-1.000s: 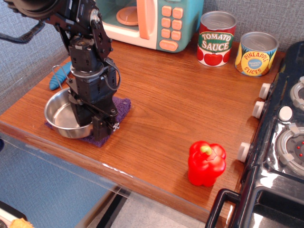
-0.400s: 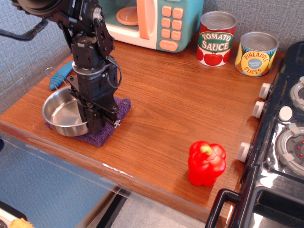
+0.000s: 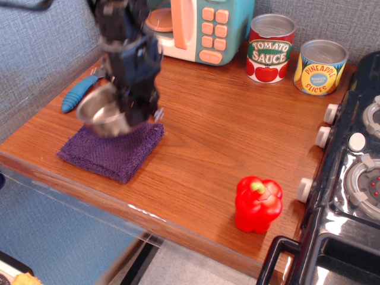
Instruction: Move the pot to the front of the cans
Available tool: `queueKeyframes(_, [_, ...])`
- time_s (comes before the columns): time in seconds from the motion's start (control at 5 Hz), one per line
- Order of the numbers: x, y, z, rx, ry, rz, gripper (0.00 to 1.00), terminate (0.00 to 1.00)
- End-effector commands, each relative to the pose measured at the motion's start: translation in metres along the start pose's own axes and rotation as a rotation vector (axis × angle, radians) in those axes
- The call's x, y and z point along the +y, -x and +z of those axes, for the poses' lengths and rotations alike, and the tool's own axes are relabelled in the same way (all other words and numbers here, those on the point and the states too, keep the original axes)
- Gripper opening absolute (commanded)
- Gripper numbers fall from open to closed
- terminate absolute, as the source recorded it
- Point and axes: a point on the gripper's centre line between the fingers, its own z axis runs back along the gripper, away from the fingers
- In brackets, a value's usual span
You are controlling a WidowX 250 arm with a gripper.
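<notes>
The steel pot (image 3: 101, 111) hangs tilted in the air above the purple cloth (image 3: 113, 149) at the left of the counter, blurred by motion. My gripper (image 3: 126, 110) is shut on the pot's right rim and holds it up. The two cans stand at the back right: the red Tomato Sauce can (image 3: 271, 48) and the shorter yellow Pineapple Slices can (image 3: 320, 67). The wood in front of the cans is bare.
A toy microwave (image 3: 193, 27) stands at the back, left of the cans. A blue tool (image 3: 77, 94) lies at the left edge. A red toy pepper (image 3: 257, 203) stands near the front right. A black stove (image 3: 350, 178) borders the counter on the right.
My gripper has lifted the pot off the purple cloth and moved it up and a little to the right. The cloth now lies uncovered.
</notes>
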Motion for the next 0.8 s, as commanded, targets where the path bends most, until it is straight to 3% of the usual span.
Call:
queueKeyframes(0.0, [0.000,-0.085,0.053,-0.205,-0.040,-0.071,0.00,0.00])
queueKeyframes(0.2, [-0.027,-0.105,0.033,-0.152,0.005,-0.106,0.00,0.00])
queueKeyframes(0.4, [-0.058,-0.106,0.011,-0.093,0.040,-0.145,0.00,0.00])
queueKeyframes(0.6, [-0.083,-0.103,-0.009,-0.040,0.021,-0.196,0.00,0.00])
